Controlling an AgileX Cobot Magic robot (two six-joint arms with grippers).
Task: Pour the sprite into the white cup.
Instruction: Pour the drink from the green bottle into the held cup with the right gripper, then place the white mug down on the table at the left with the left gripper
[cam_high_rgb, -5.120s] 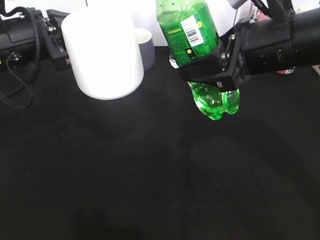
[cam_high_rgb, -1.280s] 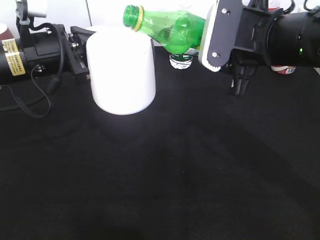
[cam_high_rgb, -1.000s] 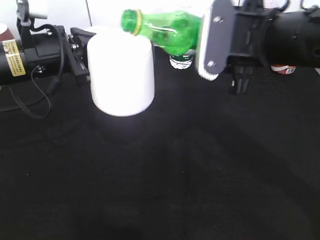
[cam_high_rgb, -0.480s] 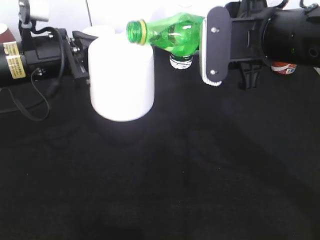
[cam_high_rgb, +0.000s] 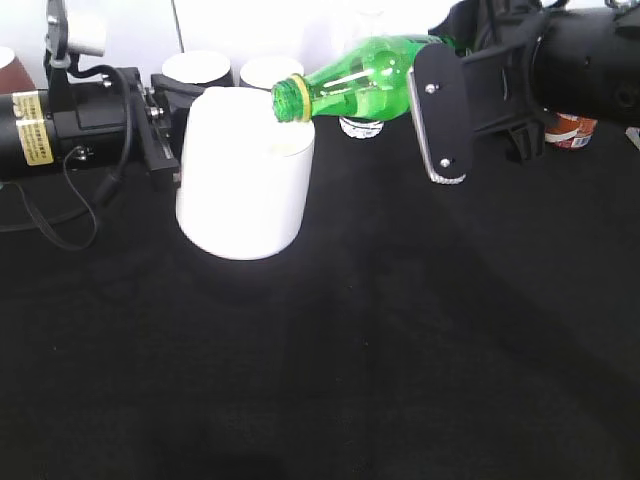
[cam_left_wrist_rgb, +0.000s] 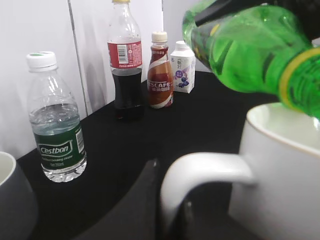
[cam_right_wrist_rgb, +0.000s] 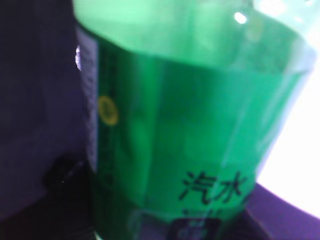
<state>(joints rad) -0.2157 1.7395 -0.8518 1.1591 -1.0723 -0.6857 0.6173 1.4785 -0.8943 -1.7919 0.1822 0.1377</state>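
Green plastic bottle (cam_high_rgb: 365, 78), tipped nearly level above the desk (cam_high_rgb: 330, 340), its open mouth over the rim of the white cup (cam_high_rgb: 245, 175). The right tool (cam_high_rgb: 455, 105) is clamped around the bottle's body. The left tool (cam_left_wrist_rgb: 165, 210) grips the cup's handle (cam_left_wrist_rgb: 200, 172). Behind stand a water bottle (cam_left_wrist_rgb: 56, 122), a cola bottle (cam_left_wrist_rgb: 125, 60), a brown drink bottle (cam_left_wrist_rgb: 160, 72), a small carton (cam_left_wrist_rgb: 182, 67) and a grey mug (cam_left_wrist_rgb: 12, 200).

Bright-green sprite (cam_high_rgb: 365, 75) with yellow neck ring, plain white cup (cam_high_rgb: 244, 185), black table (cam_high_rgb: 330, 350).
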